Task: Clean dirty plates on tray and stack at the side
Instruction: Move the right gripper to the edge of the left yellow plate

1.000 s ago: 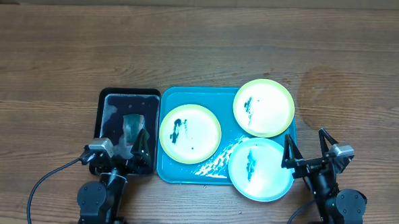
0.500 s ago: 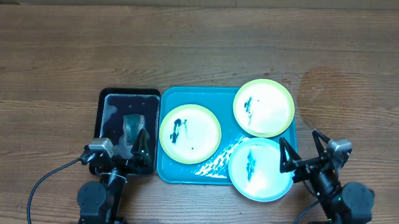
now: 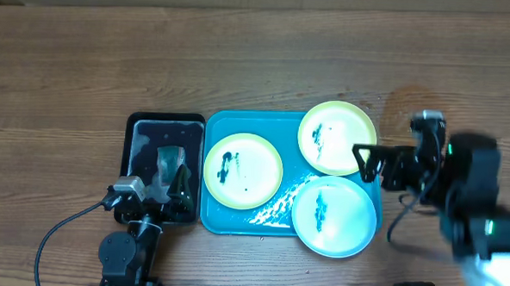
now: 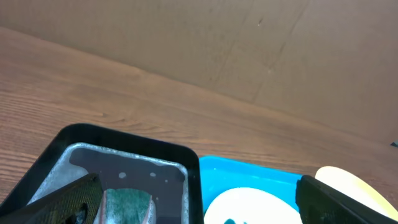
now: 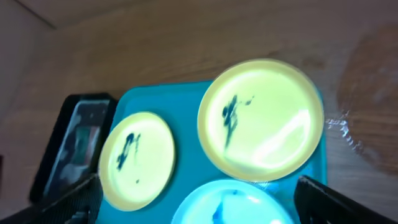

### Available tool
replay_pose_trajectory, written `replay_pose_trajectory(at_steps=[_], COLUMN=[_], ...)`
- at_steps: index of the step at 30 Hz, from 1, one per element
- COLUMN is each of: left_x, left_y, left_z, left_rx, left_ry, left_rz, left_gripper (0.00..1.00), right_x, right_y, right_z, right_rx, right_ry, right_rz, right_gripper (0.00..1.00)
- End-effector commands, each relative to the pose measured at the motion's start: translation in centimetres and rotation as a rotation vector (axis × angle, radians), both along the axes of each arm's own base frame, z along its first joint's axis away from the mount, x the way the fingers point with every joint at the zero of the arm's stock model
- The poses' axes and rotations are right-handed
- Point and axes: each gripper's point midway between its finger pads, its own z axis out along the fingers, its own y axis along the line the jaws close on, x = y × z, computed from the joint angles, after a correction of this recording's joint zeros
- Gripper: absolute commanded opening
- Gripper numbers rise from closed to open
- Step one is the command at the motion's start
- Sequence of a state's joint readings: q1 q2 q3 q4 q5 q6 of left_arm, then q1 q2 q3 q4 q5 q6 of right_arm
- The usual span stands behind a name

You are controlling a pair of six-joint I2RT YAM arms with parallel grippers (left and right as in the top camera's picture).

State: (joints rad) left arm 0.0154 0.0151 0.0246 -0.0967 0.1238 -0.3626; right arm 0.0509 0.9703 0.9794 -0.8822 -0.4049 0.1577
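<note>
A: Since all three lie inside the turquoise tray (image 3: 239, 122), which plate sits where?

B: The left yellow-green plate (image 3: 243, 170) is at the tray's left side. The far yellow-green plate (image 3: 337, 137) fills the far right corner. The light blue plate (image 3: 334, 215) is in the near right corner, just beside the far one. Each white centre has a dark teal smear.

A: And the tray itself?

B: It sits at the middle of the wooden table (image 3: 241, 56), with its left rim against a smaller black tray (image 3: 165, 120). A sponge (image 3: 169, 165) stands in that one.

A: What about the right gripper (image 3: 368, 163)?

B: It is raised over the tray's right rim, between the far yellow-green plate and the blue one, pointing left. The wrist view shows its fingers spread wide with nothing between them.

A: The left gripper (image 3: 161, 191)?

B: It is at the near end of the black tray, fingers wide apart. The sponge shows between them, unclamped. I cannot tell whether a finger touches it. A cardboard wall (image 4: 280, 43) rises beyond the table.
</note>
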Motion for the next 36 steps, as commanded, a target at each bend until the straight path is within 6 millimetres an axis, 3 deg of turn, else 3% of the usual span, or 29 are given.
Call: replay_pose_trajectory(at_steps=[1, 5, 10, 14, 21, 30, 36], left_x=[0.0, 0.0, 0.0, 0.0, 0.0, 0.0, 0.0], left_y=[0.1, 0.1, 0.1, 0.1, 0.1, 0.1, 0.1], left_z=[0.0, 0.0, 0.0, 0.0, 0.0, 0.0, 0.0], left_rx=[0.026, 0.026, 0.026, 0.026, 0.026, 0.026, 0.026], left_ry=[-0.011, -0.011, -0.011, -0.011, -0.011, -0.011, -0.011], left_rz=[0.002, 0.002, 0.002, 0.002, 0.002, 0.002, 0.002], left_gripper=[0.99, 1.0, 1.0, 1.0, 1.0, 1.0, 1.0], right_x=[1.3, 1.3, 0.9, 0.5, 1.3, 3.0, 0.8], right_y=[1.0, 2.1, 4.7, 7.6, 12.1, 13.3, 14.3], right_z=[1.0, -0.7, -2.9, -3.7, -2.8, -1.9, -4.1], right_rx=[0.048, 0.012, -0.037, -0.071, -0.081, -0.033, -0.078], right_ry=[0.13, 0.414, 0.53, 0.514, 0.364, 0.295, 0.37], right_rz=[0.042, 0.099, 0.225, 0.334, 0.458, 0.437, 0.482], right_gripper=[1.0, 1.0, 1.0, 1.0, 1.0, 1.0, 1.0])
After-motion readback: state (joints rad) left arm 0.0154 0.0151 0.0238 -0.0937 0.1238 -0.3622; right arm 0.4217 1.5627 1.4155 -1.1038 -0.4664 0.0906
